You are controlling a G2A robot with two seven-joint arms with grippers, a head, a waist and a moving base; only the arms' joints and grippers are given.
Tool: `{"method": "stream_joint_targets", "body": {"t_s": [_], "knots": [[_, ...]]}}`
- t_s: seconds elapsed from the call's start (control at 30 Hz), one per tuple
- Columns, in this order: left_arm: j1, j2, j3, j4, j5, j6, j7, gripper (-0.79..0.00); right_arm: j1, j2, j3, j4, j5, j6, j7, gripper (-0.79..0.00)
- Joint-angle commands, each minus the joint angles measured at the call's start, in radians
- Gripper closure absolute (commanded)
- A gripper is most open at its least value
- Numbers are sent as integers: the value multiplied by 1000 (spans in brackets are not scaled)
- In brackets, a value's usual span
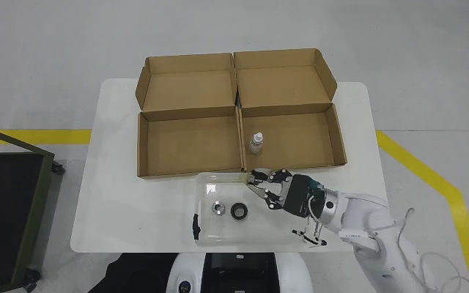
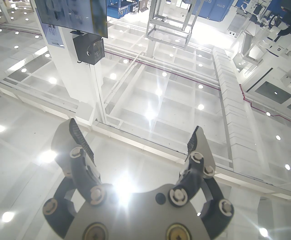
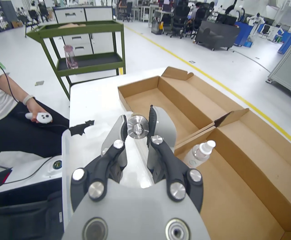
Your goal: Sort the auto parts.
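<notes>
Pale grey floor (image 1: 73,44), crossed by a yellow line (image 1: 418,165). Near the left edge of the white table (image 1: 110,183), a green two-shelf cart (image 3: 86,41). Farther back, grey drawer cabinets (image 3: 79,14) and black office chairs (image 3: 179,22). Overhead, a white gridded ceiling (image 2: 181,102) dotted with round lights (image 2: 201,106), plus a hanging dark screen (image 2: 75,13).

The right arm (image 1: 364,214) wears smooth white shells, with a black wrist section carrying a small teal mark and thin pale cables looping beside it. The right gripper (image 3: 137,121) has a grey metal palm plate, black links pinned with round silver screws, and pale grey fingers (image 3: 164,123) lined with black ribbed pads. The left gripper (image 2: 134,134) is built alike, with two brass-coloured palm bolts.
</notes>
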Motion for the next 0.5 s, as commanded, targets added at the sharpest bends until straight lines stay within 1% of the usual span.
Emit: {"method": "stream_joint_targets", "body": {"t_s": [0.0,0.2,0.47], "knots": [[0,0,0,0,0,0,0,-785,3,0,9,-10,27,-1,-14,0],[0,0,0,0,0,0,0,-785,3,1,55,-57,108,21,-63,0],[0,0,0,0,0,0,0,-785,-16,-3,115,-103,214,79,-154,0]]}}
